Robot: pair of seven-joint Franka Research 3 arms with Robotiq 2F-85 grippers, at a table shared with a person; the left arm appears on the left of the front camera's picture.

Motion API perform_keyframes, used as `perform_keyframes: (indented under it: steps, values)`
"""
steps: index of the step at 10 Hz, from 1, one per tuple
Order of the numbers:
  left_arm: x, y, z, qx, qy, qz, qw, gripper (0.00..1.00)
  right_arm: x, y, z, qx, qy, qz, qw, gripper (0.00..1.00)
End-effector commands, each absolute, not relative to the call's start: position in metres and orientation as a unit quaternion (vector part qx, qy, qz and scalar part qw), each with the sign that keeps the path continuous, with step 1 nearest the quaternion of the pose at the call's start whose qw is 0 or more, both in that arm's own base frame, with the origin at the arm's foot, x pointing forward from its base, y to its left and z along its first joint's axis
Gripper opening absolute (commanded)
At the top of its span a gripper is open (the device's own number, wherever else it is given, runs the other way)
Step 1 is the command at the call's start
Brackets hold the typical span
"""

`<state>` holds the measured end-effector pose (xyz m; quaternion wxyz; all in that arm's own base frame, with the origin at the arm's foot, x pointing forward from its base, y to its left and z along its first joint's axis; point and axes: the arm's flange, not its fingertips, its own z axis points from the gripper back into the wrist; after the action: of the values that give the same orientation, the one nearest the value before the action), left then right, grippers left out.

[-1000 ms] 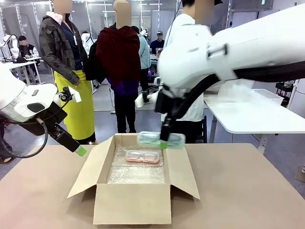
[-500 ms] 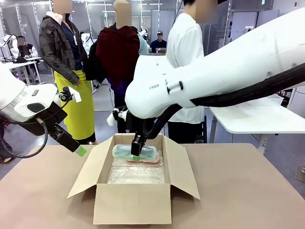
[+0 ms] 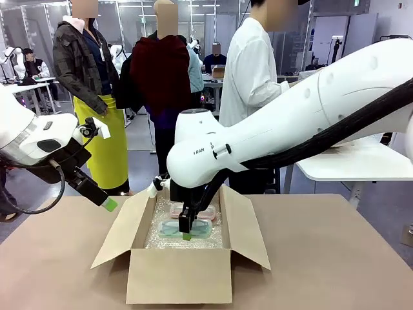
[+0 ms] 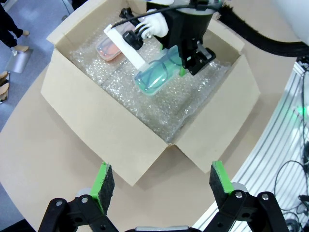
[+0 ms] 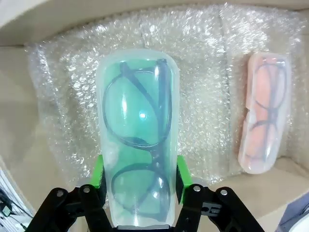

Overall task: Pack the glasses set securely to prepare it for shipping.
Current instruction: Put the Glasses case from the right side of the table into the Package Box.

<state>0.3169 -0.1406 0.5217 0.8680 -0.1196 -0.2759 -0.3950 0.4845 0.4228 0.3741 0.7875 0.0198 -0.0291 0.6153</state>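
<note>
Gripping mint green case in right end effector, arm reaching down into open cardboard box, clear of walls. Beside it, apart, on bubble wrap: pink case. Outside left flap, above bench: left end effector, spread wide, empty.

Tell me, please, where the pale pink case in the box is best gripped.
Probably across its narrow middle, from straight above: the pale pink case lies flat on the bubble wrap, and the box walls block side approaches.
</note>
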Motion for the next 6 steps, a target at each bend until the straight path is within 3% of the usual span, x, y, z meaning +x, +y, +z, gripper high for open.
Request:
perform_keyframes:
  steps: [1, 4, 5, 6]
  values:
    - [0.317, -0.138, 0.522, -0.125, -0.277, -0.399, 0.865, 1.0, 0.487, 0.422, 0.372, 0.036, -0.02, 0.61, 0.791, 0.28]
    - [0.317, -0.138, 0.522, -0.125, -0.277, -0.399, 0.865, 1.0, 0.491, 0.415, 0.348, 0.049, -0.009, 0.596, 0.801, 0.28]
    - [0.317, -0.138, 0.522, -0.125, -0.277, -0.399, 0.865, 1.0, 0.491, 0.413, 0.345, 0.053, -0.009, 0.594, 0.802, 0.66]
    - [0.317, -0.138, 0.522, -0.125, -0.277, -0.399, 0.865, 1.0, 0.49, 0.414, 0.344, 0.051, -0.007, 0.597, 0.801, 0.84]
